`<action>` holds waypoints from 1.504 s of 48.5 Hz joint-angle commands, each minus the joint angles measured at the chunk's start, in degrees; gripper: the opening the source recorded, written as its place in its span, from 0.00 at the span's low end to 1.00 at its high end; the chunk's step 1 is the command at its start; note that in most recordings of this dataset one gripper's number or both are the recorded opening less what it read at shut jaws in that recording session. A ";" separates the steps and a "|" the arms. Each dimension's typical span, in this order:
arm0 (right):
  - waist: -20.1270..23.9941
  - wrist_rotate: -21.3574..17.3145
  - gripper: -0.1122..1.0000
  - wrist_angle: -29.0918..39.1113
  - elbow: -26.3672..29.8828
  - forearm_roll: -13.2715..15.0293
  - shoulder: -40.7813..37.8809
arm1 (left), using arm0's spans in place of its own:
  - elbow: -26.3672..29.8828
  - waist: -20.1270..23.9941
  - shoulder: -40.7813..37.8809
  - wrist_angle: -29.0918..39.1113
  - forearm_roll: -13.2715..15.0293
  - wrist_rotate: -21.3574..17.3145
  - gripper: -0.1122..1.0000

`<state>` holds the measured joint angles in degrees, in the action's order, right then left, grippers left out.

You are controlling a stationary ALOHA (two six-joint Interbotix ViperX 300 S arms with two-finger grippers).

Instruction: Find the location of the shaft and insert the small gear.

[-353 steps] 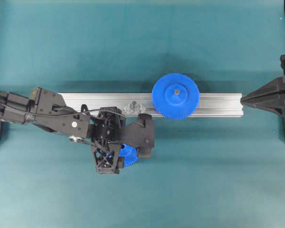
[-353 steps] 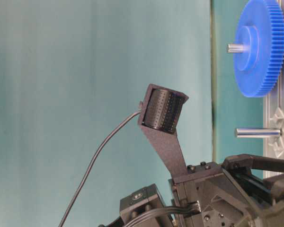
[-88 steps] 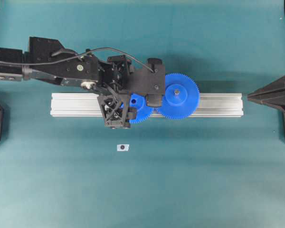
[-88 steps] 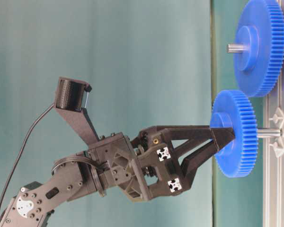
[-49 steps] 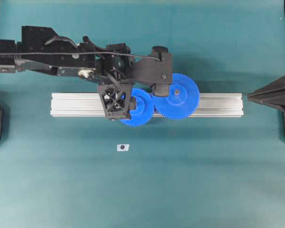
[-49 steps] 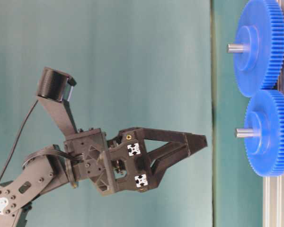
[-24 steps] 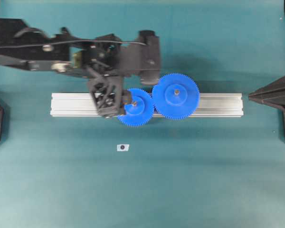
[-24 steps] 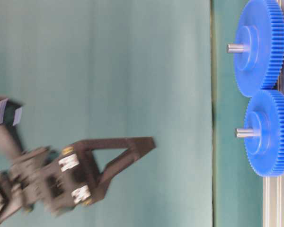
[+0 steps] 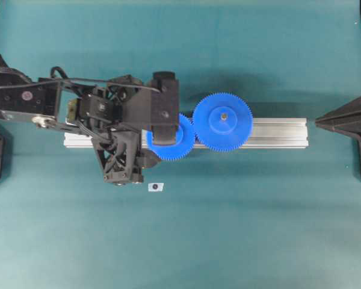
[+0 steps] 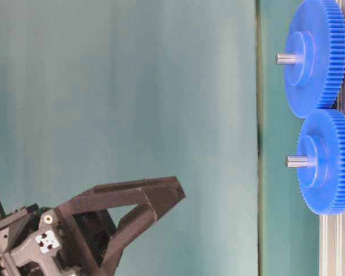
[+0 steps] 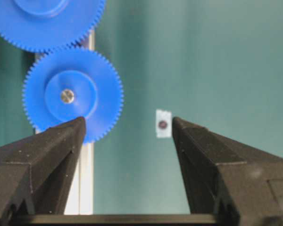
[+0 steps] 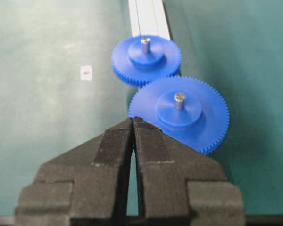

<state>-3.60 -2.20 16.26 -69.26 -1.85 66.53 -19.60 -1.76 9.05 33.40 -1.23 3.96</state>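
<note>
Here, teal table point(image 9: 259, 229) lies open at six o'clock of the aluminium rail point(image 9: 277, 132). The small gear point(image 10: 326, 169) sits flat on the rail, threaded on the upright shaft point(image 10: 296, 161), teeth meeting the larger gear point(image 9: 222, 121) at three o'clock. Left gripper point(image 11: 127, 129) spread (empty); right gripper point(image 12: 133, 123) pressed together.

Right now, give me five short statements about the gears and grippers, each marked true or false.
1. The small gear sits on the shaft. True.
2. The left gripper holds the small gear. False: it is open and empty.
3. The right gripper is wide open. False: it is shut.
4. The small gear's teeth meet the larger gear. True.
5. A small white tag lies on the aluminium rail. False: it lies on the mat beside it.
</note>
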 commanded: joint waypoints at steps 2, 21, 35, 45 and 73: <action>-0.09 -0.44 0.18 -0.18 0.97 -0.09 -0.35 | -0.53 -0.09 2.99 -1.85 -0.09 0.97 0.74; -0.18 -0.35 0.18 -0.44 0.79 -0.09 0.00 | -8.96 -2.02 11.25 -10.72 -0.09 1.76 0.74; -0.09 -0.35 0.18 -0.44 0.79 -0.09 0.70 | -13.97 -2.20 14.85 -17.58 -0.09 1.76 0.74; -0.09 -0.35 0.18 -0.26 0.62 -0.09 1.23 | -15.91 -2.46 15.12 -20.21 -0.09 1.76 0.74; -0.18 -0.35 0.18 -0.18 0.62 -0.09 1.32 | -16.88 -2.46 15.12 -20.48 -0.09 1.67 0.74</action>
<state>-3.69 -2.20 16.26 -69.26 -1.85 68.29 -37.00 -3.96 23.29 13.45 -1.23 5.71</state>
